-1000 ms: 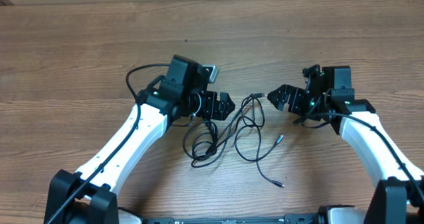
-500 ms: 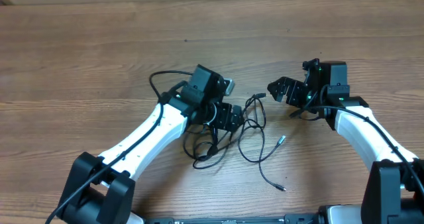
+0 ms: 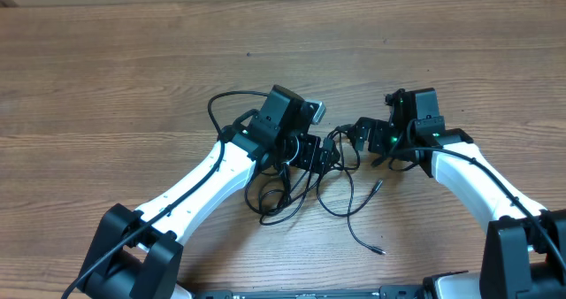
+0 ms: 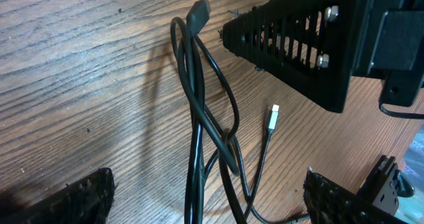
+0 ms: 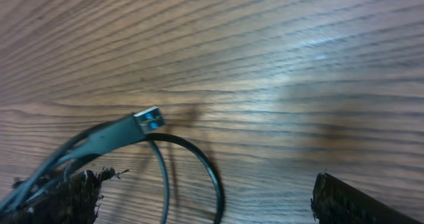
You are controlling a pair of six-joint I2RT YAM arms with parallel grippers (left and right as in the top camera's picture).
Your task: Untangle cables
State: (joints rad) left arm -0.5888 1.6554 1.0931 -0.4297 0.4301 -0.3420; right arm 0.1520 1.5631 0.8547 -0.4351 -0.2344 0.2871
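Although both arms crowd the middle of the bench (image 3: 106, 60), nothing is gripped. Nearest the robot's bases, one thin cord trails off to a small black plug end (image 3: 380, 250) lying alone on the wood. A little farther, on the right, the silvery-grey plug (image 3: 376, 185) also lies free, apart from both arms.

Beyond it the cables (image 4: 197, 151) gather into loose loops and then into a twisted bundle whose long axis runs near to far. The left gripper (image 3: 309, 153) stands over that bundle with its jaws spread wide, one finger on each side. The strands pass between them, and I cannot tell whether they touch.

At the far end the bundle finishes in a USB plug (image 5: 149, 118). The right gripper (image 3: 364, 133) sits just right of it, jaws fully apart. The plug lies close to one of its fingers rather than centred in the gap, with mostly bare wood between them.

The left arm looks better placed for the crossing strands. Its jaws already straddle them across their length, while the right arm is nearer the plug end.
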